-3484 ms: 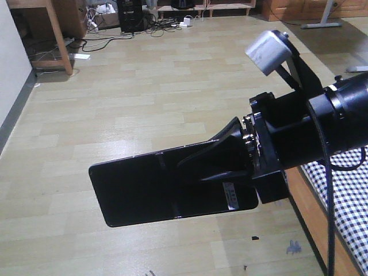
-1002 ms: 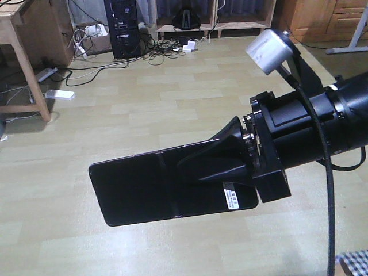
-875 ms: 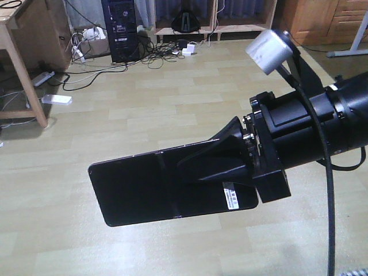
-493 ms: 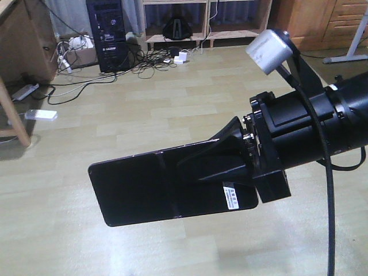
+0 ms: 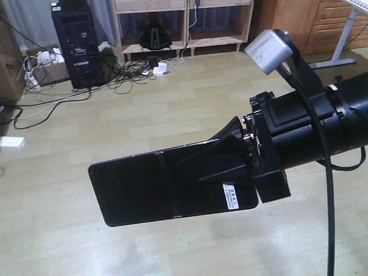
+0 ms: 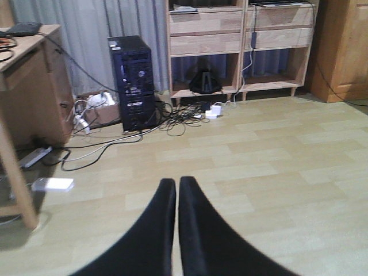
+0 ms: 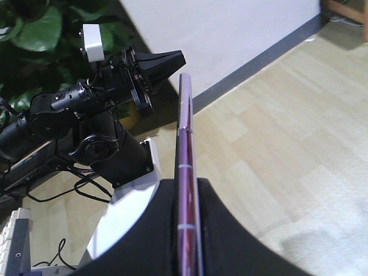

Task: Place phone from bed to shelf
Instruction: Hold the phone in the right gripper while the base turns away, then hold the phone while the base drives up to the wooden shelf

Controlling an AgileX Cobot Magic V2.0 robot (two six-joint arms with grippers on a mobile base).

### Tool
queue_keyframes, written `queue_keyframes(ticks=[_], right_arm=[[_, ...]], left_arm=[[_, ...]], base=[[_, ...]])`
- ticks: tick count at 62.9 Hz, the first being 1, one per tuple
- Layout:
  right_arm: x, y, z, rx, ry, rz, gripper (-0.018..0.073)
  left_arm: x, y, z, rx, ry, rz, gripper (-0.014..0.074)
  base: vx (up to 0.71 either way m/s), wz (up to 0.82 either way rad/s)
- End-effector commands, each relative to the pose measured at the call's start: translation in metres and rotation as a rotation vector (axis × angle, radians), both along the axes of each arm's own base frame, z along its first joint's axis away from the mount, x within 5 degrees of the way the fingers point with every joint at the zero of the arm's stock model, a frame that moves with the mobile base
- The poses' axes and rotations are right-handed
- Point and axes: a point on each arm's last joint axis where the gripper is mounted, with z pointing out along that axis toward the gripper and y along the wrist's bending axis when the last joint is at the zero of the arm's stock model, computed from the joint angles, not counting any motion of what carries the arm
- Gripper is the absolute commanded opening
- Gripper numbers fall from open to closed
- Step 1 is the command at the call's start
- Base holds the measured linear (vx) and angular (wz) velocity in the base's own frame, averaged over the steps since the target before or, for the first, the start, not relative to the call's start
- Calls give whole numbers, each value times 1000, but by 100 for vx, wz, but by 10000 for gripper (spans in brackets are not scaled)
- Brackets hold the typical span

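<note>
Showing the transport step: the phone [image 5: 132,190] is held clear of the floor [image 5: 172,103] in the right claw [image 5: 198,167], whose fingers are closed flat on its two faces near the stickered end (in the right wrist view the pinkish edge is seen standing upright between them). The left claw [image 6: 176,185] is carried empty, its fingers drawn together to a thin slit. The bed is not in view, so the pick-up is judged complete. The shelf [image 6: 244,57] stands well apart across the floor, with a computer tower [image 6: 133,80] and a tangle of cables [image 6: 178,118] just beside it. Approach is judged the next requirement: the base is to be brought closer, the phone raised level with a tier, and release withheld until the phone is laid flat on a plank. The lower tier can be seen to have room on its right side.
</note>
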Motion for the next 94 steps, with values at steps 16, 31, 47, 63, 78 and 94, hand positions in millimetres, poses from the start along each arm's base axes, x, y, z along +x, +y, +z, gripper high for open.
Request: queue_keyframes(ticks=[16,31,47,63,78,94], right_arm=[[-12,0,19,91,-1,49,-2],[-12,0,19,91,-1,49,-2],[-12,0,19,92,-1,49,-2],[-12,0,19,92,-1,49,-2],[-12,0,19,92,-1,49,-2],[-12,0,19,92,-2,49,-2]], left_arm=[[0,0,4,-5,-71,3,1],[0,0,4,-5,-71,3,1],[0,0,4,-5,-71,3,1],[0,0,4,-5,-71,3,1],[0,0,4,-5,-71,3,1],[0,0,4,-5,-71,3,1]], base=[[42,-12],[43,-13],[44,-16],[44,-19],[45,-23],[45,-26]])
